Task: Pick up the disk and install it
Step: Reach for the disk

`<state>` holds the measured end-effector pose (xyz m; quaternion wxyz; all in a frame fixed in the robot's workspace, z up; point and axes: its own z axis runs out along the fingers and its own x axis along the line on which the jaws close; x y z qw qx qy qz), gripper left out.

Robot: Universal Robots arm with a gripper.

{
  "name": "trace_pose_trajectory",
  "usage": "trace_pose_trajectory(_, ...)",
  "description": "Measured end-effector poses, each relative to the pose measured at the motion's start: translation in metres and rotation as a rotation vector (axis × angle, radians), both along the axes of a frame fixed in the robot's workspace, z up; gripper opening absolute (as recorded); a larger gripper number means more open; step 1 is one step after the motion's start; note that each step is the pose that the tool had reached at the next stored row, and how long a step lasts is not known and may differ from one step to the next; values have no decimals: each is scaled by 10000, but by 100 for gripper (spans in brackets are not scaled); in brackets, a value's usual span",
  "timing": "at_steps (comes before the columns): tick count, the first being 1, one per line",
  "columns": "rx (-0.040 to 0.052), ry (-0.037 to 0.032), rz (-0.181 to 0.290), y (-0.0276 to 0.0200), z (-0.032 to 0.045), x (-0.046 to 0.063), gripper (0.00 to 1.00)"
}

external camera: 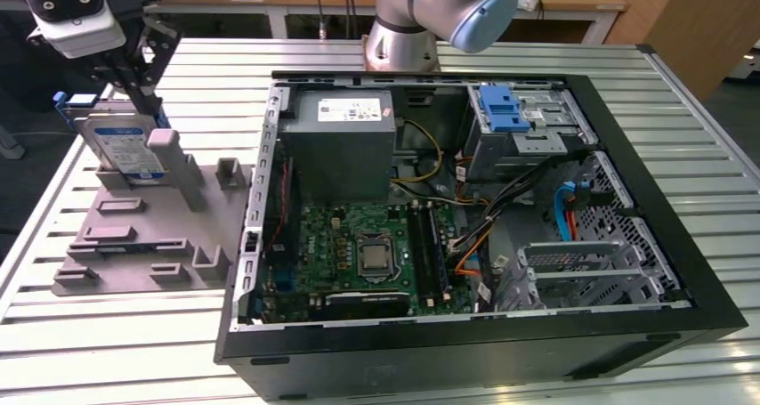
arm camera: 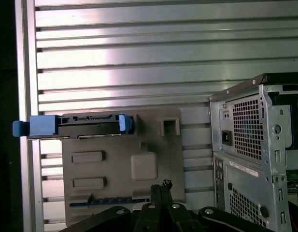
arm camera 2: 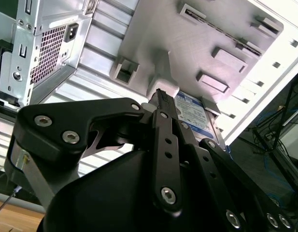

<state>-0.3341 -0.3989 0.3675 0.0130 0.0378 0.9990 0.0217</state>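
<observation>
The disk [external camera: 125, 151] stands on edge in a slot at the back of a grey fixture [external camera: 137, 245], its white-and-blue label facing the exterior view and blue rails on its sides. My gripper [external camera: 141, 98] hangs just above the disk's top edge, fingers pointing down. In the first wrist view the disk [arm camera: 83, 124] shows edge-on with blue rail ends, and the gripper [arm camera: 161, 186] sits apart from it over the fixture [arm camera: 120, 169], fingertips close together with nothing between them. In the second wrist view the gripper [arm camera 2: 161, 94] is beside the disk's label [arm camera 2: 192, 111].
An open computer case [external camera: 618, 320] lies to the exterior view's right of the fixture, with a motherboard [external camera: 356, 254], a power supply [external camera: 344, 147] and a drive cage with a blue latch [external camera: 505, 111]. The arm's base [external camera: 401, 40] stands behind it on the slatted table [external camera: 119, 343].
</observation>
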Motion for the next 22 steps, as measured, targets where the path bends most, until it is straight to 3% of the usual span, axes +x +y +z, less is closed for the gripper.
trace_pose_trajectory(22, 0, -1, 0, 0, -15, -112, 11)
